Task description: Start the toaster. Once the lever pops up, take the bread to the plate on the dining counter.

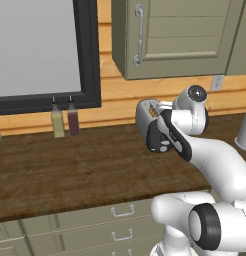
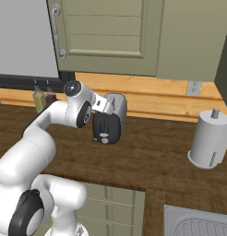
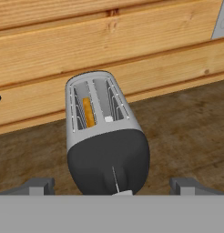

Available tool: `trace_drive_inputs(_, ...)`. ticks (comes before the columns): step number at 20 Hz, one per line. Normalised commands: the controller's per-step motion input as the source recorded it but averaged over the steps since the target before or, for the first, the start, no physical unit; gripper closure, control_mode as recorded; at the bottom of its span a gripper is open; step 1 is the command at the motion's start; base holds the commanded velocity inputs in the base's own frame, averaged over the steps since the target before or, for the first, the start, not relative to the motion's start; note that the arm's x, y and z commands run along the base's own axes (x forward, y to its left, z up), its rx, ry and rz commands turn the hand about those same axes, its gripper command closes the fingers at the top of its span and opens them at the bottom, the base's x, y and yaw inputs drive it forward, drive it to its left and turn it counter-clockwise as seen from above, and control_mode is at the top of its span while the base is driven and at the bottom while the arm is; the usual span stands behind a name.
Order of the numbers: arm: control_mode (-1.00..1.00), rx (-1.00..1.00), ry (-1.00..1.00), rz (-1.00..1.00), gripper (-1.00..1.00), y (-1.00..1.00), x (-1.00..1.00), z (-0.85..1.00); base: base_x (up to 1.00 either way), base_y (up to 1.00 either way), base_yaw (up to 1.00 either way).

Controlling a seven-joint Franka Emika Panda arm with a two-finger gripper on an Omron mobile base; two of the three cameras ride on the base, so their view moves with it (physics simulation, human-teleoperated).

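Observation:
The silvery toaster (image 3: 102,132) stands on the dark wood worktop against the wooden wall, its black end panel (image 3: 109,164) turned toward my hand. The bread (image 3: 89,112) sits low in the toaster's left slot, with only its tan top edge showing. A small pale lever (image 3: 123,193) shows at the lower end of the panel's slit. My gripper (image 3: 113,186) is open just in front of the panel, one fingertip (image 3: 38,185) on each side, holding nothing. The toaster (image 1: 145,117) (image 2: 114,107) stands right beyond my arm's end. The plate and the dining counter are out of view.
Two bottles (image 1: 57,122) (image 1: 73,120) stand at the wall left of the toaster. A paper towel roll (image 2: 209,138) stands to the right, with a sink (image 2: 198,223) at the near right corner. Green cabinets (image 1: 170,35) hang overhead. A wall outlet (image 2: 194,87) is behind.

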Motion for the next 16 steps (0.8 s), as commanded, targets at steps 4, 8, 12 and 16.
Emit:
trace_drive_inputs(4, -1.00, 0.00, 0.00, 0.00, -1.00, 0.00, 0.00, 0.00, 0.00, 0.00, 0.00)
trace_drive_inputs(8, -1.00, 0.00, 0.00, 0.00, -1.00, 0.00, 0.00, 0.00, 0.00, 0.00, 0.00)
trace_drive_inputs(12, -1.00, 0.00, 0.00, 0.00, -1.00, 0.00, 0.00, 0.00, 0.00, 0.00, 0.00)
trace_drive_inputs(16, -1.00, 0.00, 0.00, 0.00, -1.00, 0.00, 0.00, 0.00, 0.00, 0.00, 0.00)
